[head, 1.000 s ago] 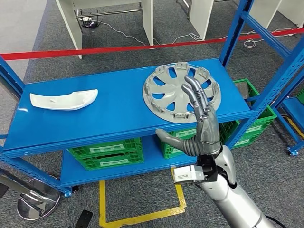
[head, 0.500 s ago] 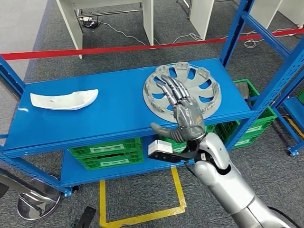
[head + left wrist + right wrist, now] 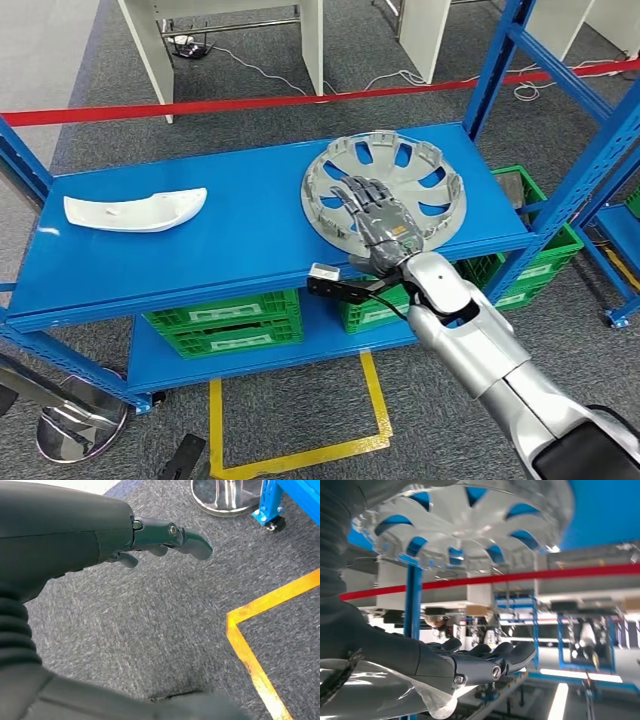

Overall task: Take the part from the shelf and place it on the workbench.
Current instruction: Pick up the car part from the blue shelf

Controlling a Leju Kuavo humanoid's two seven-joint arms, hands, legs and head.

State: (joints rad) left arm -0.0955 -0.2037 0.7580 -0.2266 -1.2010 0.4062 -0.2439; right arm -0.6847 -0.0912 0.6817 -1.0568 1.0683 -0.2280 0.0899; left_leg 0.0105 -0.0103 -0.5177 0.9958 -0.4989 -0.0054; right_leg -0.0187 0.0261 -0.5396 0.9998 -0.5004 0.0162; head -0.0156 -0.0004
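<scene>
A grey wheel cover (image 3: 423, 175) lies flat at the right end of the blue shelf's top board (image 3: 249, 230). My right hand (image 3: 377, 222) stretches palm down over the near left part of the cover, fingers spread and holding nothing; I cannot tell whether it touches. In the right wrist view the cover (image 3: 471, 525) lies close to the straight fingers (image 3: 486, 662). A white curved part (image 3: 134, 210) lies at the left end of the same board. My left hand (image 3: 162, 535) hangs over the grey carpet with loose fingers and nothing in it.
Blue uprights (image 3: 494, 65) frame the shelf at the right. Green crates (image 3: 226, 320) sit on the lower board, another (image 3: 528, 265) behind at the right. A red barrier tape (image 3: 226, 103) runs behind the shelf. Yellow floor lines (image 3: 302, 455) mark the carpet in front.
My right hand has gone from upright in front of the shelf edge to flat, palm down, forward and left over the wheel cover. The cover and white part have not moved.
</scene>
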